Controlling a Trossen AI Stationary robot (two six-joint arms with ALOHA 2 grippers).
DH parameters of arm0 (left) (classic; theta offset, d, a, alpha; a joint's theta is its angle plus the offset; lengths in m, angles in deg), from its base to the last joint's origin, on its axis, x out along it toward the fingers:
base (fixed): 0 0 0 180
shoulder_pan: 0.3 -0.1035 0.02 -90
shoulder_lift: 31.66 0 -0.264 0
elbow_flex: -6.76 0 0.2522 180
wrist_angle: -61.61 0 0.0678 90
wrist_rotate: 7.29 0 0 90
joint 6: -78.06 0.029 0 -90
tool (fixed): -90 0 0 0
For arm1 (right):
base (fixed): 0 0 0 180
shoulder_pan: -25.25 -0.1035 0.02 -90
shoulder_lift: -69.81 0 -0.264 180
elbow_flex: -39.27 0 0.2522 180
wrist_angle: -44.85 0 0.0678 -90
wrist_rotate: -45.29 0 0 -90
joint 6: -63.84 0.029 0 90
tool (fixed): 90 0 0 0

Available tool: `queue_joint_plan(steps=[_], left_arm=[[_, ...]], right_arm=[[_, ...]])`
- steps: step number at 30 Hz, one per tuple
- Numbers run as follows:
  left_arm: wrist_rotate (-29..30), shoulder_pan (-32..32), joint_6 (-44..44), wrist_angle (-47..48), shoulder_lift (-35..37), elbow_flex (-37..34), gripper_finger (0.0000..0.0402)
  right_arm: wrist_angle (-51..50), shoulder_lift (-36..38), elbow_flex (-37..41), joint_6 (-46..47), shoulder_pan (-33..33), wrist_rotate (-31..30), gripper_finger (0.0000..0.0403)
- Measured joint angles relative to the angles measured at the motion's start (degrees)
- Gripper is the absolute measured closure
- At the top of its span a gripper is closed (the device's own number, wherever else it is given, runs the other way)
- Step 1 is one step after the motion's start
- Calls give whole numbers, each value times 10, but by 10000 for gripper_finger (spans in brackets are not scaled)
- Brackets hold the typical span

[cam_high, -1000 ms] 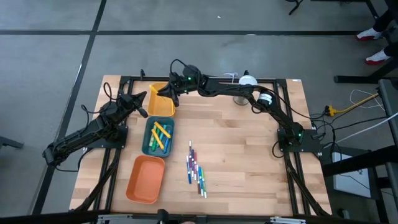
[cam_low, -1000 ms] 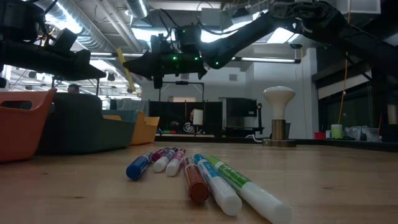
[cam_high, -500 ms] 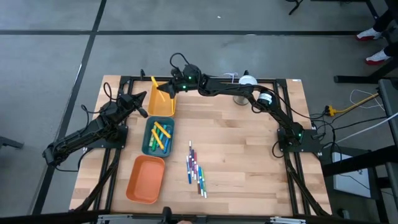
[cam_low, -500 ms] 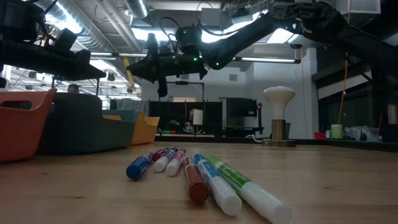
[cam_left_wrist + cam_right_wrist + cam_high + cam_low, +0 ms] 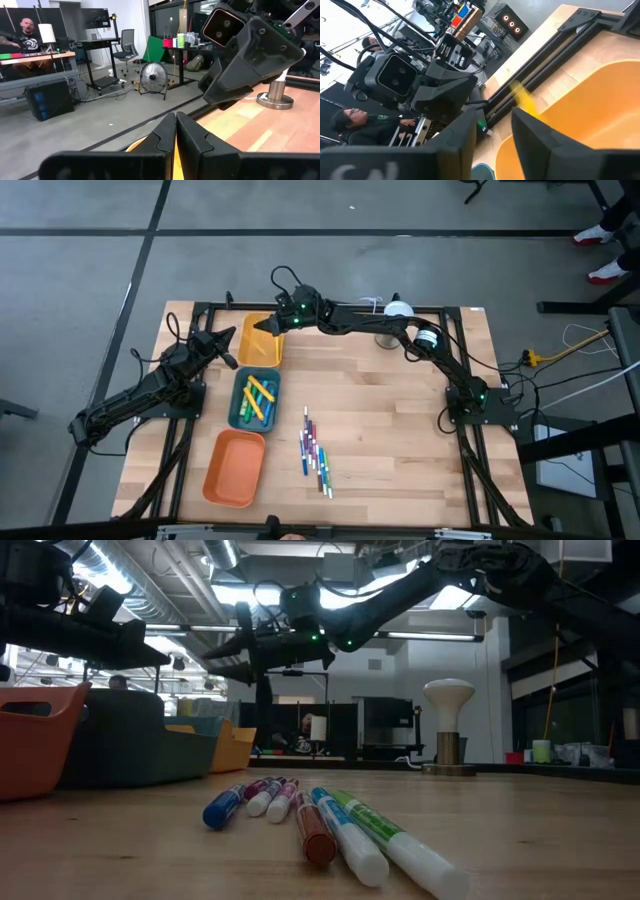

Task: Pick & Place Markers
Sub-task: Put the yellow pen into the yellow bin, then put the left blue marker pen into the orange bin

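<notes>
The desk (image 5: 390, 430) is pale striped wood, and the arms are black. One tray (image 5: 262, 348) is yellow, one (image 5: 240, 392) dark teal with yellow, green and blue markers (image 5: 258, 400) in it, one (image 5: 234, 468) orange. The loose markers (image 5: 314, 450) are blue, purple, red, light blue and green.

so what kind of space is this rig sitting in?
Looks like a robotics lab or open workshop, not a home: bare concrete floor around the wooden table, desks with monitors, an office chair and a floor fan behind, exposed ceiling ducts.
</notes>
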State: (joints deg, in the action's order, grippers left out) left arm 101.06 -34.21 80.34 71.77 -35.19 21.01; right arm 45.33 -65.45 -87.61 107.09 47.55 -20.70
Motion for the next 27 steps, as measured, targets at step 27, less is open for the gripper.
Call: queue_joint_plan(steps=[27], left_arm=[[0, 0, 0, 0, 0, 0, 394]], right_arm=[[-113, 75, 0, -270, -63, 56, 233]])
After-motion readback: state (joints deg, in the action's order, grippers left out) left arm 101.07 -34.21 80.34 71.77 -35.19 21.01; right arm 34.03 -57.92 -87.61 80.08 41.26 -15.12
